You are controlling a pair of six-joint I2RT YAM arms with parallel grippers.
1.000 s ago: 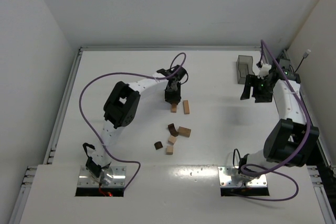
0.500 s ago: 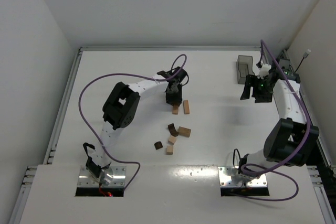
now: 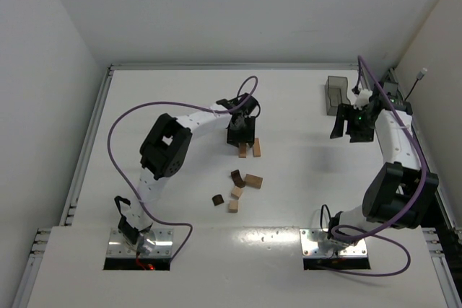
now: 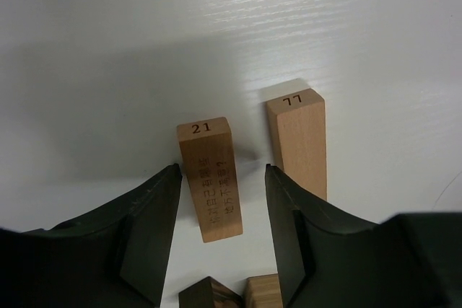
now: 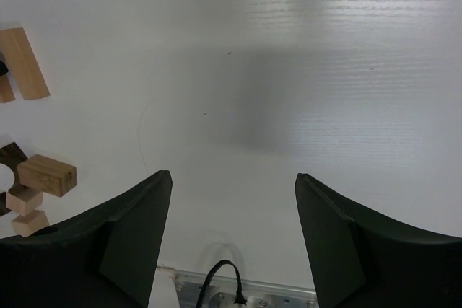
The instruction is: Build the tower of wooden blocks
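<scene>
Two light tan bars lie flat side by side on the table, the bar marked 21 [image 4: 209,178] [image 3: 243,152] and the bar marked 77 [image 4: 297,142] [image 3: 255,148]. My left gripper [image 4: 222,167] [image 3: 241,141] hangs open over the bar marked 21. That bar lies between the jaws, close to the left finger [image 4: 155,207], with a gap on its right side. Several other wood blocks [image 3: 238,189], tan and dark brown, lie loose nearer the arms. My right gripper [image 5: 234,176] [image 3: 349,130] is open and empty over bare table at the right. No tower is in view.
A translucent grey bin [image 3: 334,94] stands at the back right, just behind the right gripper. The left arm's purple cable [image 3: 144,110] loops over the left half of the table. In the right wrist view, loose blocks [image 5: 47,174] show at the left edge.
The left gripper has opened its jaws and let go of the bar marked 21, after shifting it slightly right, next to the other bar. The right arm has not moved.
</scene>
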